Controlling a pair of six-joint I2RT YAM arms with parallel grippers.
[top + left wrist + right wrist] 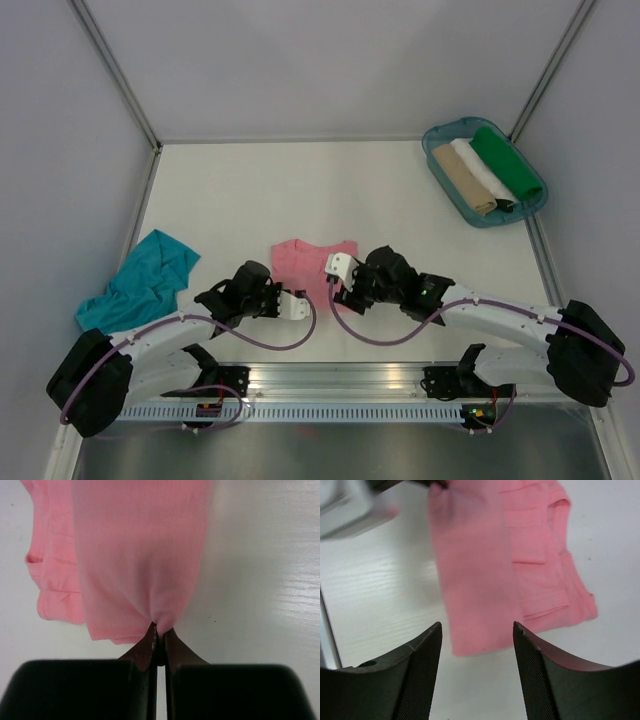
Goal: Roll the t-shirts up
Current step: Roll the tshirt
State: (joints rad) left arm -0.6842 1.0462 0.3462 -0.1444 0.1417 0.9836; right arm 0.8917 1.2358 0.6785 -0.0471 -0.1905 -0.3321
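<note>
The salmon pink t-shirt [312,260] lies at the table's middle front. My left gripper [302,297] is shut on its near edge; the left wrist view shows the fabric [135,555] bunched and pinched between the closed fingertips [159,631]. My right gripper [336,290] is open and empty just right of it. In the right wrist view its fingers [427,650] hover apart over the table, in front of the pink t-shirt's [485,570] near corner. The teal blue t-shirt [145,280] lies crumpled at the left edge.
A teal plastic tray [452,124] at the back right holds a beige roll [463,180], a white roll [484,170] and a green roll [507,163]. Grey walls with metal posts close in the table. Part of the left gripper's body [345,505] shows in the right wrist view.
</note>
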